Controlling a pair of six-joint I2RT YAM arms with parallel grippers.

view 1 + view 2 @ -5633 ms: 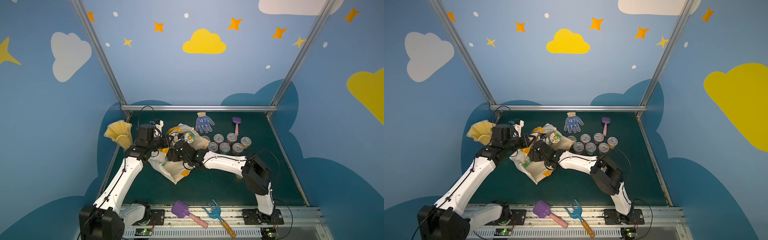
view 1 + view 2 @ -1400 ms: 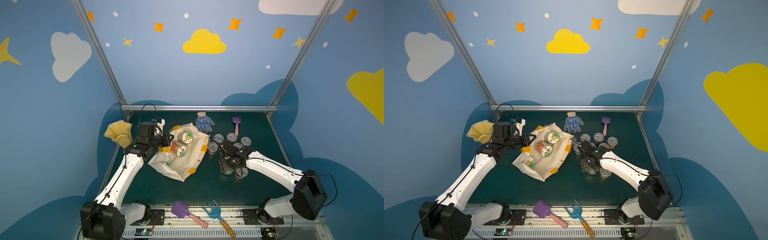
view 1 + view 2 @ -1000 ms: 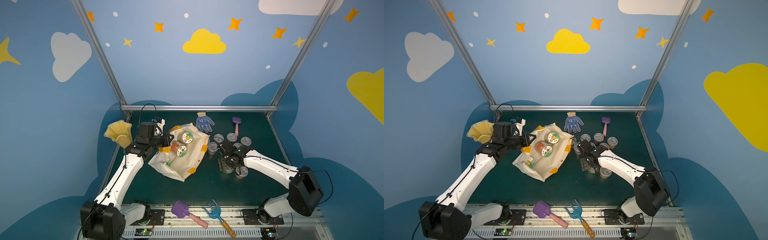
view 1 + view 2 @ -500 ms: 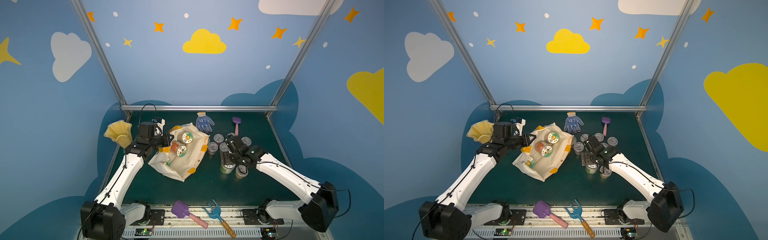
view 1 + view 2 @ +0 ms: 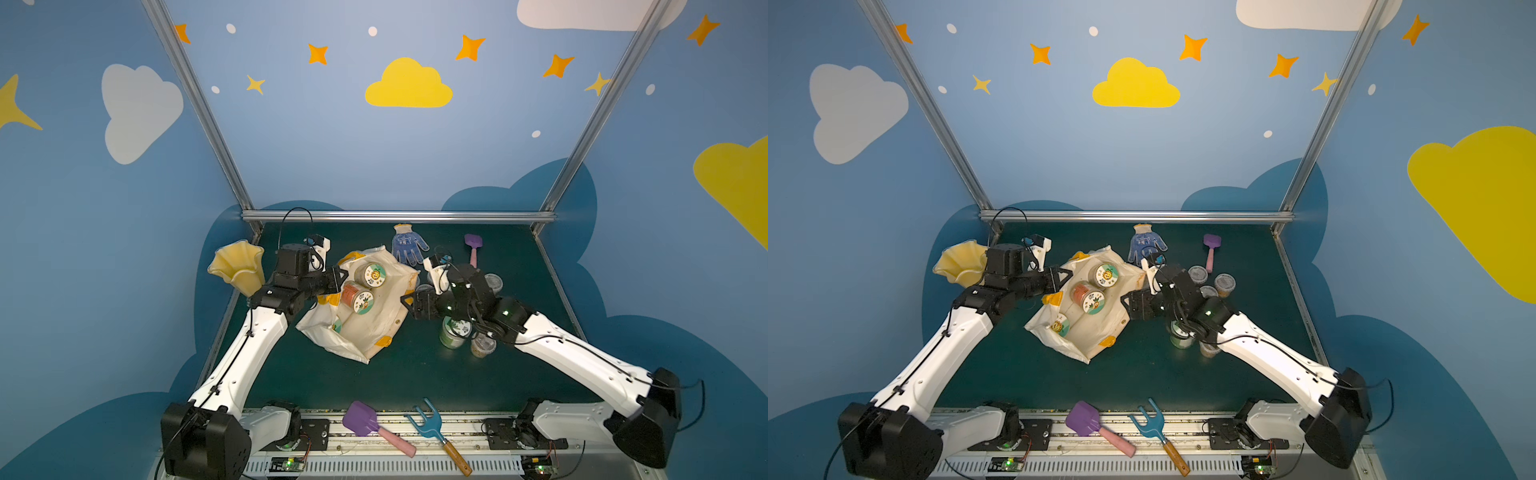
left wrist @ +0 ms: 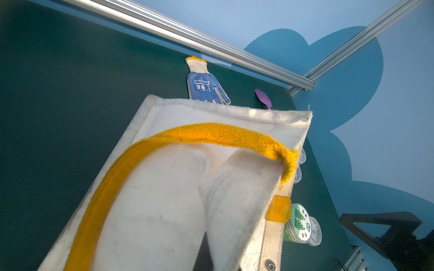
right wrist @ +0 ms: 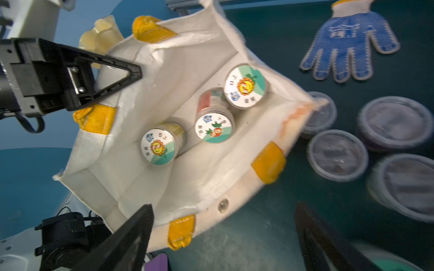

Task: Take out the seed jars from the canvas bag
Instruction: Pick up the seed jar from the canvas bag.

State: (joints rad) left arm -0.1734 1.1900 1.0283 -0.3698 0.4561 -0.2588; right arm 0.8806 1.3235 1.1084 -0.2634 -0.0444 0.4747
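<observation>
While left fingers [image 7: 110, 60] pinch the cream canvas bag [image 5: 384, 320], right fingers [image 7: 126, 239] hang spread at its 3 o'clock. Next: grasp a pictured-lid jar [image 5: 363, 302] inside.

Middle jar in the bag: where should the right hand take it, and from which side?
Grip the middle jar just below its lid, entering through the bag's open mouth with the right hand. The lid faces the mouth and two other jars flank it in a row, so pinching likely works only across the sides toward the bag walls.
</observation>
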